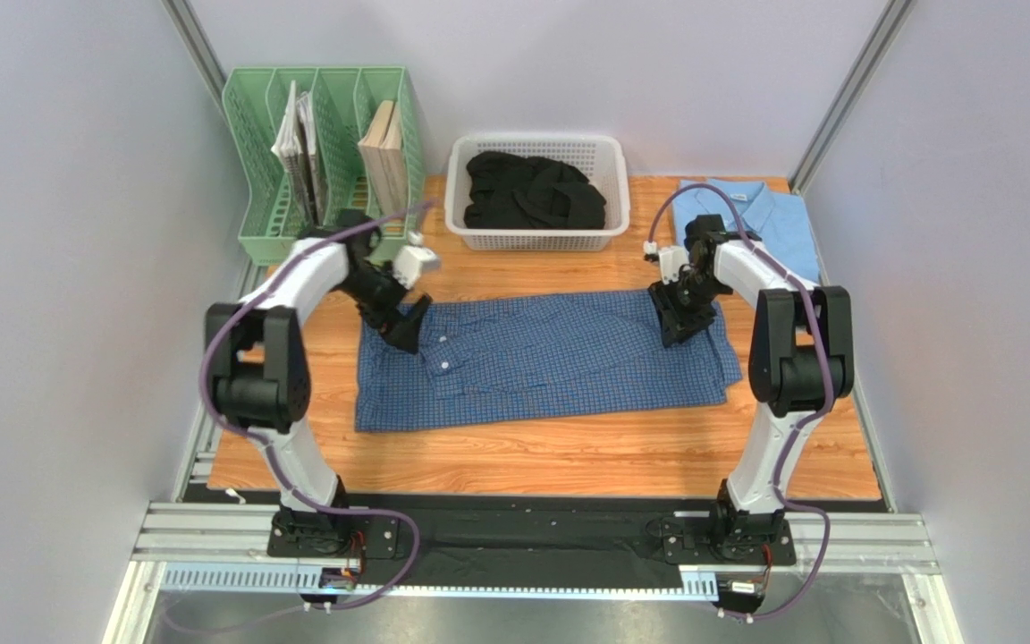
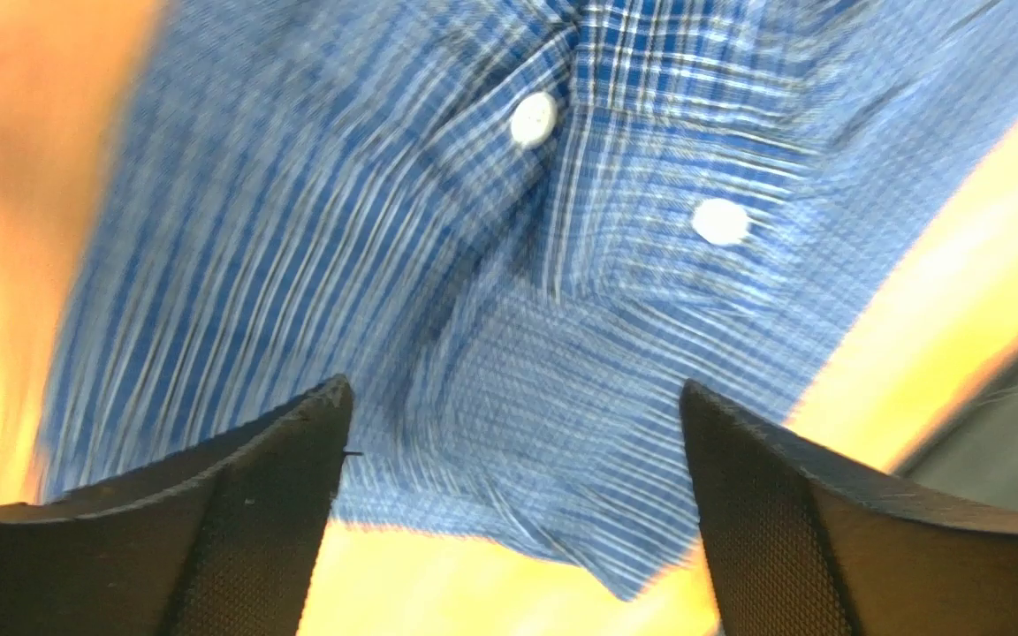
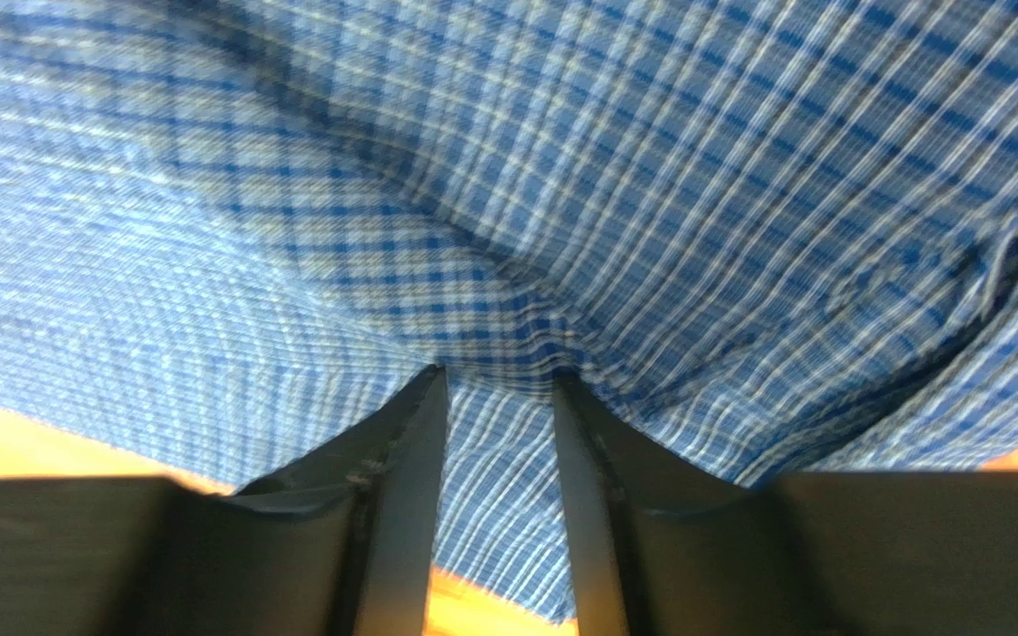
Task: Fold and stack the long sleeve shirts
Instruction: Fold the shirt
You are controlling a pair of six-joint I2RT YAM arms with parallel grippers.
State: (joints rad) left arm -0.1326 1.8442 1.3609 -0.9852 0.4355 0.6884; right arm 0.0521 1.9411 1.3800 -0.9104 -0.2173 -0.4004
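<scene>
Top view: the dark checked shirt [image 1: 547, 360] lies at centre and looks part-folded; the light blue shirt [image 1: 765, 215] sits upper right, not yet stacked. Left wrist: the left gripper [image 2: 514, 391] gapes wide and empty above the check. Right wrist: the right gripper [image 3: 499, 378] is nearly closed at puckered cloth; whether it grips is unclear.

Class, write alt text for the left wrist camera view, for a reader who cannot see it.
The left gripper hangs open over the dark blue checked shirt, its two black fingers spread wide. Two white buttons show; the picture is blurred.
</scene>
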